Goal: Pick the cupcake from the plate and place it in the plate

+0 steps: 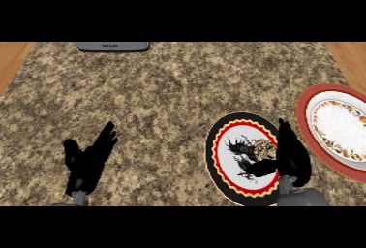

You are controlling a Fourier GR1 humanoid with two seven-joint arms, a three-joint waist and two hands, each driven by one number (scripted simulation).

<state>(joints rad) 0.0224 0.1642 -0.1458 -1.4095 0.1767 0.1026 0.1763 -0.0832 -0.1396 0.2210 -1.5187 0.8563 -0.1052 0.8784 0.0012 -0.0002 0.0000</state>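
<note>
Head view: granite-pattern surface (pixel 172 97) is filling most of the frame, with wood strips showing at the far left and right edges. A black-rimmed plate (pixel 227 160) with a red and yellow scalloped ring and a white centre bearing a dark figure is sitting at lower right. The cupcake (pixel 265 147) is sitting on that plate, right of centre, partly hidden. The right hand (pixel 292 160) is reaching over the plate's right side, its thumb curling toward the cupcake from below and its fingers (pixel 287 135) standing just right of it; the fingers are still open beside the cupcake, though contact is hard to confirm. A second plate (pixel 314 104), red-rimmed with a patterned band and white centre, is lying just right of the first, cut off by the frame edge. The left hand (pixel 85 162) is resting at lower left, fingers straight and apart, holding nothing. A grey device (pixel 113 46) is sitting at the top edge; its small lettering is not readable.
</note>
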